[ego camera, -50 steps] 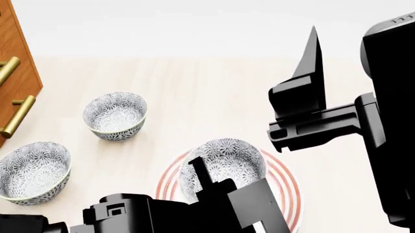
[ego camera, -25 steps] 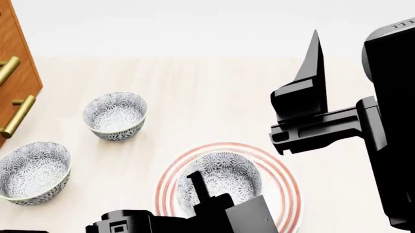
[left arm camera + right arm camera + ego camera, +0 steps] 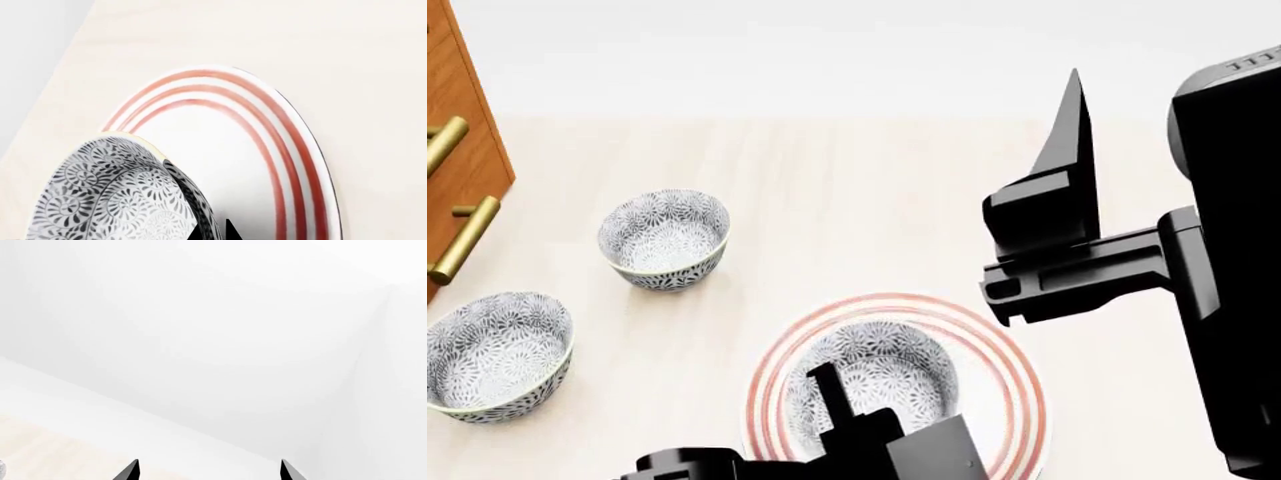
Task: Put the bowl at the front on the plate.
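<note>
Now bowl (image 3: 874,385) is seen over plate (image 3: 1014,365) near table front edge, clamped at rim by left pincer (image 3: 212,231). Contact cannot be confirmed; should be lowered gently, released only once seated. Right pincer (image 3: 210,470) held apart, aloft.

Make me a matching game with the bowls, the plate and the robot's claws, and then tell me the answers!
Things:
1. bowl
2. plate
3. right gripper
4. two spare bowls

Descriptions:
A. red rings near the rim
B. fingers apart, holding nothing
C. on the table, left of the plate
D. over the plate, left gripper pinching its wall

Pairs: 1-D, 2-A, 3-B, 4-C
</note>
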{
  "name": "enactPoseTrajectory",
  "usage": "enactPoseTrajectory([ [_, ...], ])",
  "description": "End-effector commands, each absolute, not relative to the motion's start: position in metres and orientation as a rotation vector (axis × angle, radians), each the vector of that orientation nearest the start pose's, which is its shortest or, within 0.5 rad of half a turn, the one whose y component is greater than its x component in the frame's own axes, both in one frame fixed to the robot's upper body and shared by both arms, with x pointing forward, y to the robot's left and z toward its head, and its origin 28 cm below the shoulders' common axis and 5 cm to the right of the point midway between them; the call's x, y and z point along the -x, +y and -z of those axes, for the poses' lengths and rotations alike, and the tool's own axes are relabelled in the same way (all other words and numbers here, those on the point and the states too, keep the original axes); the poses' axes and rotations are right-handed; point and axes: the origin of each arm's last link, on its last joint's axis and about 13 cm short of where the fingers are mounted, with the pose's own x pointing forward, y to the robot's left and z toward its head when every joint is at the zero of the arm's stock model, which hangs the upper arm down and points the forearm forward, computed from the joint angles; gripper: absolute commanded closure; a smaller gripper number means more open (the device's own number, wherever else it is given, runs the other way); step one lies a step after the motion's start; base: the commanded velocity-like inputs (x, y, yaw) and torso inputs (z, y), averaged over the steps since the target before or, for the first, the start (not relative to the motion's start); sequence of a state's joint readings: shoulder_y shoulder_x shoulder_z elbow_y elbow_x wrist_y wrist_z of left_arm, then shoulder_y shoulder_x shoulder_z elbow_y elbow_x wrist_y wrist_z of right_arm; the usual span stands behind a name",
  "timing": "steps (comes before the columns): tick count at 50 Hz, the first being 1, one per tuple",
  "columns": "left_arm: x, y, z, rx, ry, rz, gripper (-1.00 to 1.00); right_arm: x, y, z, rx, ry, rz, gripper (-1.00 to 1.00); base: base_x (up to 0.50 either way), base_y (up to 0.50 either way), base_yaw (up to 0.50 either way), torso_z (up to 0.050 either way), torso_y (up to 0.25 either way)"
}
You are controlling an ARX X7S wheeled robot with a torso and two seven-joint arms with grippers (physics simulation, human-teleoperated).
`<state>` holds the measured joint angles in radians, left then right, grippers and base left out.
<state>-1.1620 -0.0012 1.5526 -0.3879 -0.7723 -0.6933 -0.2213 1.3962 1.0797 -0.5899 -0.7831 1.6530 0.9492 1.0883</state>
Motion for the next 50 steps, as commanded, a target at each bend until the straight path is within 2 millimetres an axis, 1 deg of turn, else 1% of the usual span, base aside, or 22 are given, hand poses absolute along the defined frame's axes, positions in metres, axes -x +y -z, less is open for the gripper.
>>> enactPoseTrajectory([
  [1, -0.309, 0.0596, -0.1031, -0.876, 0.338, 0.768, 1.0, -0.1748, -0.1444, -0.3152, 0.421, -0.245, 0.033, -1.0, 0.0, 0.0, 0.0, 0.0, 0.0],
  [26, -0.3079, 0.0602, -0.0974, -0.878, 0.326, 0.749, 1.0, -0.1742, -0.1447, -0.3146, 0.418, -0.249, 0.032, -1.0, 0.0, 0.0, 0.0, 0.0, 0.0],
  [31, -0.3079, 0.0596, -0.0992, -0.878, 0.323, 0.75, 1.0, -0.1743, -0.1447, -0.3154, 0.42, -0.25, 0.032, -1.0, 0.0, 0.0, 0.0, 0.0, 0.0],
  [37, -0.308, 0.06, -0.0968, -0.88, 0.321, 0.758, 1.0, -0.1746, -0.145, -0.3151, 0.418, -0.251, 0.031, -1.0, 0.0, 0.0, 0.0, 0.0, 0.0],
  [39, -0.3101, 0.0596, -0.0992, -0.87, 0.292, 0.717, 1.0, -0.1745, -0.1451, -0.3149, 0.418, -0.25, 0.032, -1.0, 0.0, 0.0, 0.0, 0.0, 0.0],
  [40, -0.3101, 0.06, -0.0992, -0.87, 0.305, 0.73, 1.0, -0.1745, -0.1452, -0.3149, 0.418, -0.25, 0.032, -1.0, 0.0, 0.0, 0.0, 0.0, 0.0],
  [41, -0.3089, 0.0592, -0.0986, -0.877, 0.3, 0.75, -1.0, -0.1744, -0.1451, -0.3145, 0.418, -0.25, 0.032, -1.0, 0.0, 0.0, 0.0, 0.0, 0.0],
  [50, -0.3092, 0.0573, -0.1028, -0.843, 0.303, 0.752, -1.0, -0.1738, -0.1447, -0.316, 0.419, -0.253, 0.034, -1.0, 0.0, 0.0, 0.0, 0.0, 0.0],
])
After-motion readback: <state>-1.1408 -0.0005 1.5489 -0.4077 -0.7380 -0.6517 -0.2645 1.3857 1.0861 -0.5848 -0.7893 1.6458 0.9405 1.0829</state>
